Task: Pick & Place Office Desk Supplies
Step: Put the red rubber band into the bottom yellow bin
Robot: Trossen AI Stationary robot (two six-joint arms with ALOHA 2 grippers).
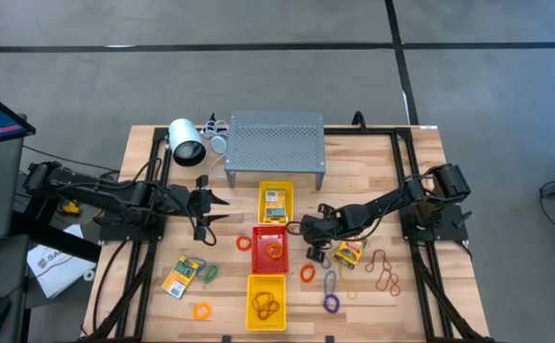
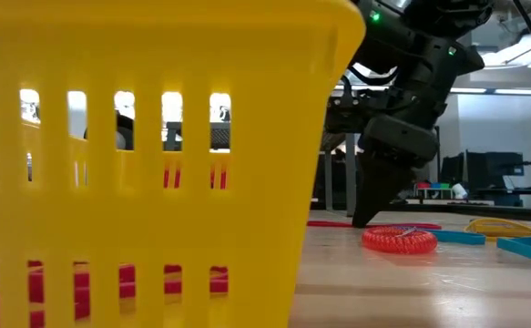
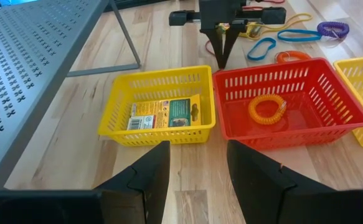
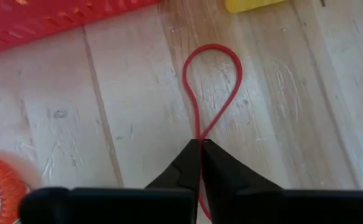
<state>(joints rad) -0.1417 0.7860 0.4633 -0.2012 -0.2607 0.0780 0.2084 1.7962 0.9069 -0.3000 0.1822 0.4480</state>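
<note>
A thin red rubber-band loop (image 4: pixel 211 87) lies flat on the wooden desk (image 1: pixel 401 191), pinched at its near end by the right end effector (image 4: pixel 200 144), whose two dark fingers are pressed together on the band so that the rest bulges out into a teardrop shape. In the high view that end effector (image 1: pixel 312 250) sits just right of the red tray (image 1: pixel 268 245), low over the desk. The red tray's slotted wall is close beside the loop, and a yellow tray (image 1: pixel 267 301) stands near it, in line with the red one. An orange coiled ring (image 2: pixel 399 240) rests on the desk just beside the fingers, with blue loops (image 2: pixel 484 239) a little farther off.

Inside the red tray lies another orange coiled ring (image 3: pixel 267 107). A second yellow tray (image 3: pixel 160 106), touching the red one, holds a printed card packet (image 3: pixel 162 114). More supplies are scattered around: a card packet (image 1: pixel 349 252) right of the working arm, brown loops (image 1: pixel 384 271), a purple ring (image 1: pixel 331 304), and on the left side of the desk a packet (image 1: pixel 181 277), a green ring (image 1: pixel 208 273) and an orange ring (image 1: pixel 201 311).

The left end effector (image 1: pixel 222 209) waits left of the trays, its fingers (image 3: pixel 139 177) spread and empty. Behind the trays stand a grey perforated metal shelf (image 1: pixel 275 140) and a white cylindrical lamp (image 1: pixel 186 141).
</note>
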